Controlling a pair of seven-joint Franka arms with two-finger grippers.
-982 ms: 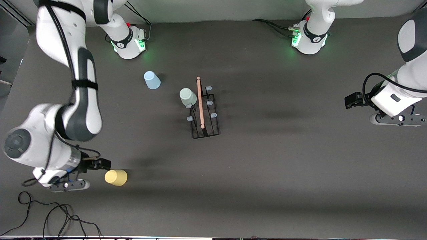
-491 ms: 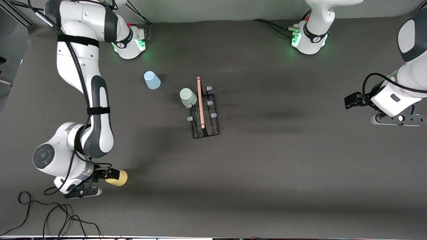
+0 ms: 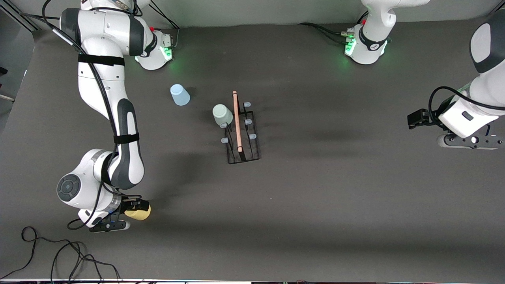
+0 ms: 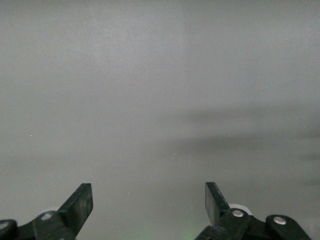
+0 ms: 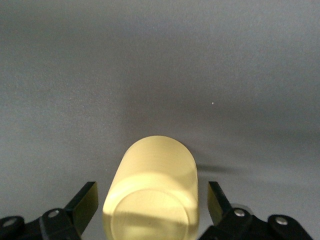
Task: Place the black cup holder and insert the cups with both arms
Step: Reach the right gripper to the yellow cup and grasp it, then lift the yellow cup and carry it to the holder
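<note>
The black cup holder (image 3: 242,134) stands mid-table with its wooden rod handle on top. A pale green cup (image 3: 222,114) sits on one of its pegs. A light blue cup (image 3: 179,95) stands on the table toward the right arm's end, nearer the bases. The yellow cup (image 3: 140,213) stands upside down toward the right arm's end, near the front camera. My right gripper (image 3: 136,207) is open with its fingers on either side of the yellow cup (image 5: 152,192), not closed on it. My left gripper (image 3: 414,118) waits open and empty over the left arm's end of the table (image 4: 148,200).
Black cables (image 3: 59,256) lie at the table's front edge near the right arm's end. The dark mat (image 3: 335,197) covers the table.
My right arm has moved its gripper toward the yellow cup until the open fingers straddle it. The cup has not moved. The left arm has not moved.
</note>
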